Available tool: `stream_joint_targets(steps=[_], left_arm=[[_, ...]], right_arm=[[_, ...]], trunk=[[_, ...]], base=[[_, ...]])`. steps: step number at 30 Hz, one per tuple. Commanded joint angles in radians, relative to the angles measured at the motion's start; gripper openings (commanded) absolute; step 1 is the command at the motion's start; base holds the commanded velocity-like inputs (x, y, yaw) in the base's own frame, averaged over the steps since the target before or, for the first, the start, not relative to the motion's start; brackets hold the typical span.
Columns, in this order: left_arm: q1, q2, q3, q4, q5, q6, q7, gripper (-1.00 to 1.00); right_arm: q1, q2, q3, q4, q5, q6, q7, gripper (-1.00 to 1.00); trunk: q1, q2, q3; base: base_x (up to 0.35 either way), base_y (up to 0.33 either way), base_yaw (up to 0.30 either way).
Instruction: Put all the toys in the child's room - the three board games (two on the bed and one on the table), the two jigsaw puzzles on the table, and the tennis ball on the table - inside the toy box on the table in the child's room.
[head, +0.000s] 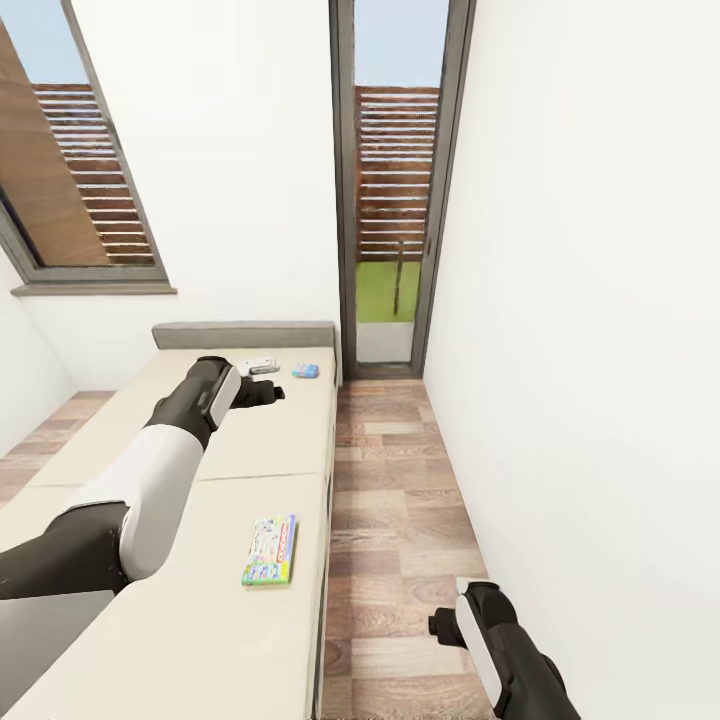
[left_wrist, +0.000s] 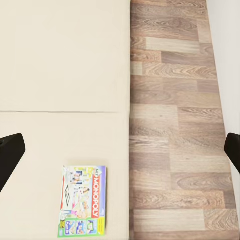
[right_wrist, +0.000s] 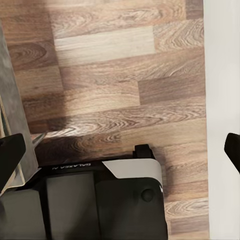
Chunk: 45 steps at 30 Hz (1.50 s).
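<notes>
Left wrist view: left gripper (left_wrist: 120, 150) spread wide, empty, above the bed's (left_wrist: 60, 60) board game (left_wrist: 83, 201).

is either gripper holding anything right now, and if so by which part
Nothing is held. The left gripper hangs open above the bed, the board game lying below it; the right gripper is open over the floor.

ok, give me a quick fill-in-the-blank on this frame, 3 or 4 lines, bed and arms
1. The board game nearest the robot lies flat on the ____.
2. That game's box reads ____ in the left wrist view.
3. The right gripper hangs over the wood ____, beside the bed.
4. The left gripper's fingers are ____, holding nothing.

Missing words: bed; Monopoly; floor; open
</notes>
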<state>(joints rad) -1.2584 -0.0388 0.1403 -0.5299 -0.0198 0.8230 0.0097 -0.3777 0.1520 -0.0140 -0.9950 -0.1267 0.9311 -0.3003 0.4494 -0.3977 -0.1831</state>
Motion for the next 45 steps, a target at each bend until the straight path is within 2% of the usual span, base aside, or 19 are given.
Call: stream_joint_targets(steps=[1,6,15,32,35,38,41,42,43,45], left_arm=[[-0.001,-0.001,0.007,-0.001,-0.002,0.004,0.001,1.0],[-0.001,0.0,0.008,-0.001,-0.002,-0.001,0.001,1.0],[-0.001,0.016,0.011,0.001,-0.001,-0.005,0.001,1.0],[-0.001,0.018,0.006,0.0,-0.002,-0.003,0.001,1.0],[-0.001,0.017,0.004,0.001,-0.002,-0.004,0.001,1.0],[-0.001,0.017,0.003,0.001,-0.002,-0.004,0.001,1.0],[-0.001,0.017,0.003,0.0,-0.002,-0.004,0.001,1.0],[-0.001,0.018,0.004,0.001,-0.002,-0.004,0.001,1.0],[-0.001,0.018,0.004,0.0,-0.002,-0.004,0.001,1.0],[-0.001,0.018,0.005,0.0,-0.002,-0.004,0.001,1.0]], right_arm=[[-0.001,0.001,-0.001,0.0,-0.011,0.003,-0.008,1.0],[-0.002,0.007,-0.002,0.002,-0.01,0.003,-0.009,1.0],[-0.003,0.006,-0.001,0.003,-0.011,0.004,-0.008,1.0],[-0.003,0.011,-0.001,-0.017,-0.01,0.001,-0.007,1.0],[-0.002,0.006,-0.002,-0.053,-0.01,0.012,-0.007,1.0],[0.0,0.006,-0.002,-0.122,-0.01,0.056,-0.006,1.0],[0.009,0.006,-0.001,-0.224,-0.01,0.099,-0.005,1.0],[0.011,0.007,0.0,-0.287,-0.012,0.111,-0.005,1.0],[0.012,0.008,0.001,-0.349,-0.018,0.116,-0.005,1.0],[0.013,0.009,0.003,-0.407,-0.03,0.116,-0.005,1.0]], trunk=[[0.001,-0.002,-0.004],[0.001,-0.002,-0.012],[0.001,-0.002,-0.027],[0.001,-0.002,-0.055],[0.001,-0.002,-0.06],[0.001,-0.002,-0.065],[0.001,-0.002,-0.07],[0.001,-0.002,-0.071],[0.001,-0.002,-0.073],[0.001,-0.002,-0.076]], base=[[0.0,0.0,0.0],[0.0,0.0,0.0],[0.0,0.0,0.0],[0.0,0.0,0.0],[0.0,0.0,0.0],[0.0,0.0,0.0],[0.0,0.0,0.0],[0.0,0.0,0.0],[0.0,0.0,0.0],[0.0,0.0,0.0]])
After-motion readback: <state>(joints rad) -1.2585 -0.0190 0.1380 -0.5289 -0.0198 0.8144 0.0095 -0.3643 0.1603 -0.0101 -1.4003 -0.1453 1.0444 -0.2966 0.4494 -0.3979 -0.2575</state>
